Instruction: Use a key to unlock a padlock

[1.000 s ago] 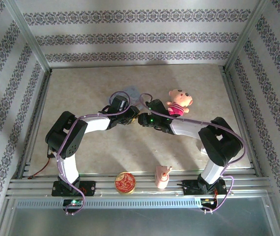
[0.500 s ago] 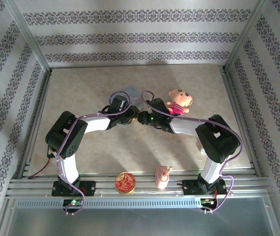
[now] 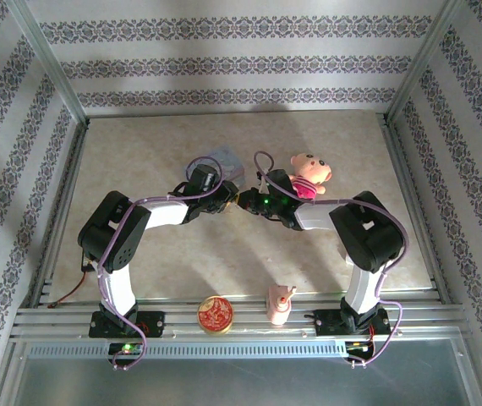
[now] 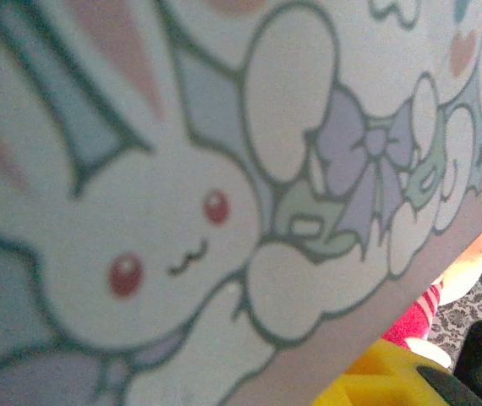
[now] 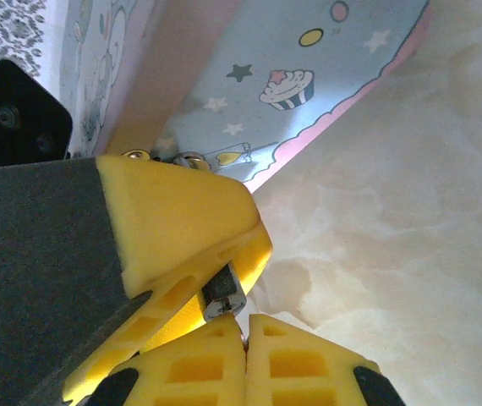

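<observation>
Pinching shut, the right claw (image 5: 245, 347) has what looks like the padlock (image 5: 223, 293) right at its fingertips, long axis aimed toward the pale blue tin (image 5: 309, 118) just beyond. The left claw (image 3: 222, 203), its grip unreadable, presses in alongside.

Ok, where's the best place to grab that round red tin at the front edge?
Take the red tin across its rim, coming straight down. It lies flat, face up, on the rails, and its low round wall looks free on both sides.
</observation>
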